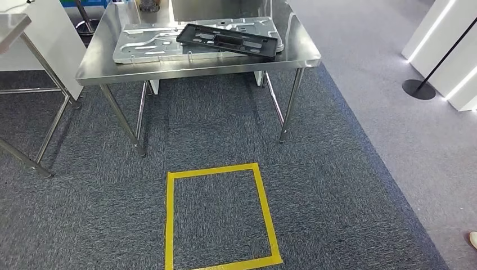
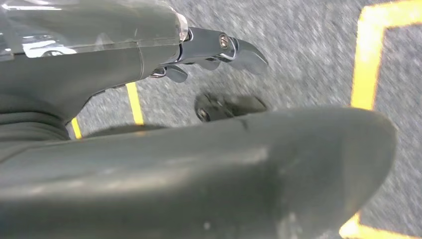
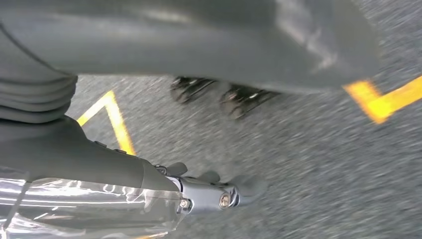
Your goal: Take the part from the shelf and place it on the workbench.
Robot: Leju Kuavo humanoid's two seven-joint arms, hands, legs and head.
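Left hand (image 2: pixel 219 50) and right hand (image 3: pixel 214 191) hang empty over the carpet, fingers loosely apart, since the black part (image 1: pixel 228 39) already lies on the silver panel (image 1: pixel 140 42) atop the workbench (image 1: pixel 197 70).

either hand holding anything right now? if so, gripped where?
Nothing held. The left hand and right hand hang over the carpet, fingers apart. The black part lies on the steel table.

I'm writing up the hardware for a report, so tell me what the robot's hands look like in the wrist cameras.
Each hand, left hand and right hand, has a thick dark grey thumb, darker slim fingers with small silver screws at the joints, and a grey ribbed cover behind. A clear, shiny plastic wrap covers the back of each hand.
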